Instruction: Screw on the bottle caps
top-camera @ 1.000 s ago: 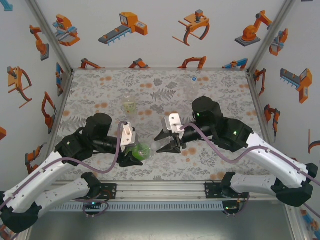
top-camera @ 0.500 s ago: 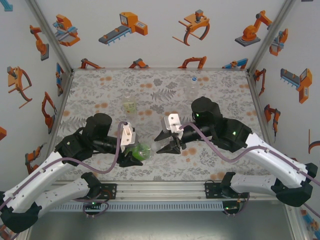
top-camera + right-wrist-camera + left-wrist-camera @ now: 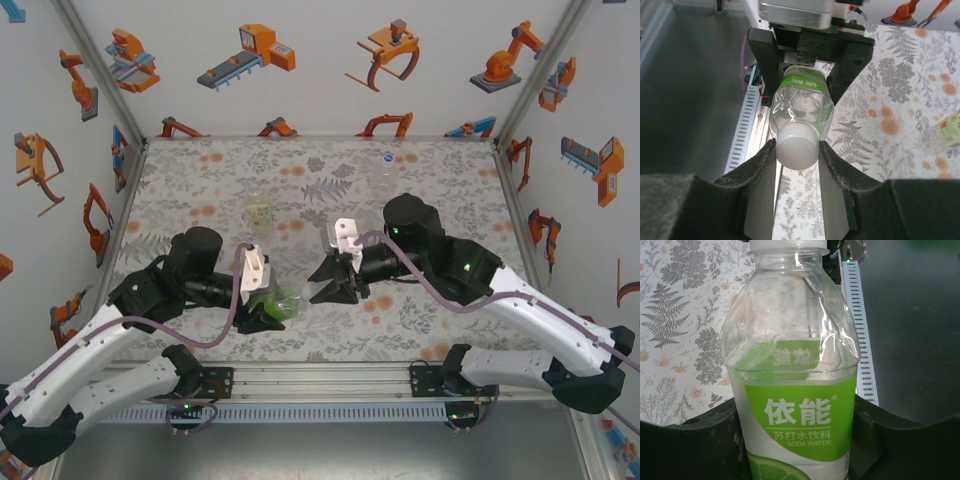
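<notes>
The left tool point(image 3: 268, 312) clamps the green bottle point(image 3: 795, 365) around its labelled body. It holds the bottle on its side near the surface's point(image 3: 210, 180) 6 o'clock edge, neck pointing to 3 o'clock. The right tool point(image 3: 322, 292) is pinched narrow on the white cap point(image 3: 796, 145) on that neck, one finger touching each side. A pale bottle point(image 3: 261, 212) stands at 12 o'clock from them, and a clear bottle point(image 3: 385, 168) at 1 o'clock, by the far edge.

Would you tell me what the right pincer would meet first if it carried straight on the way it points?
The right pincer would press into the white cap already between its fingers, then the green-labelled soda water bottle held by the left pincer.
</notes>
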### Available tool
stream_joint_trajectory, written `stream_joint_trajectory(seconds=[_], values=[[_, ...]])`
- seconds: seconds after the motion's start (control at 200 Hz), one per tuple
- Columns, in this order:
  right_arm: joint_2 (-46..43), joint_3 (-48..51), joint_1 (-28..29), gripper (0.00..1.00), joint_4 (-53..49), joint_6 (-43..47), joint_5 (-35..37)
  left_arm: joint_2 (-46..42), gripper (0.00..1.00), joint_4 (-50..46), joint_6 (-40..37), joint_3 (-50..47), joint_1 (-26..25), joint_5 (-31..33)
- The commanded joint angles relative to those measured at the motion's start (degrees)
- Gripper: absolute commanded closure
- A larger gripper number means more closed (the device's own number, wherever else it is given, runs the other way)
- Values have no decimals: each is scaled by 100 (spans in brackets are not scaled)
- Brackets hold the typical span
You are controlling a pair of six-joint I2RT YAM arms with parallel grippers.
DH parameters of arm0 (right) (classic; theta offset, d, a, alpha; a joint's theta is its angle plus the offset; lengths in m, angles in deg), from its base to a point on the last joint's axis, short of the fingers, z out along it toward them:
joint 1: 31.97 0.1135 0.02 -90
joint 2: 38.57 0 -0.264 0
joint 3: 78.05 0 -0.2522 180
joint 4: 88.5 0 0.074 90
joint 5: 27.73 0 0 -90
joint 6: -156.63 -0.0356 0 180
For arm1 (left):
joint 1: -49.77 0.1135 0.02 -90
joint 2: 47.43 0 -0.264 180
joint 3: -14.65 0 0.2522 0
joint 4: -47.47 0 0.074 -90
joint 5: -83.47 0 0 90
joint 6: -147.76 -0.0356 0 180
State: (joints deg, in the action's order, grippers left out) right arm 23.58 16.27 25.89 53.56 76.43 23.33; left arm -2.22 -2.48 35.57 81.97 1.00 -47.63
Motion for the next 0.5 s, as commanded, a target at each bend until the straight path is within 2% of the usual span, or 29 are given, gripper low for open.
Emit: stream_joint_trajectory(seconds=[0.0,0.105,0.235,0.386,0.496], values=[[-84,293,4,100,824,-2003,518,-92,100,82,-57,37,-36,414],[-187,477,100,100,993,-3467,1216,-164,100,208,-34,-62,-36,680],[-276,648,153,100,777,-5531,2445,-195,100,362,-17,-143,-36,903],[-319,716,181,100,80,-7788,3152,-94,100,375,0,-110,-36,1169],[-407,755,181,100,-450,-8941,3450,-27,100,375,-3,-104,-36,1368]])
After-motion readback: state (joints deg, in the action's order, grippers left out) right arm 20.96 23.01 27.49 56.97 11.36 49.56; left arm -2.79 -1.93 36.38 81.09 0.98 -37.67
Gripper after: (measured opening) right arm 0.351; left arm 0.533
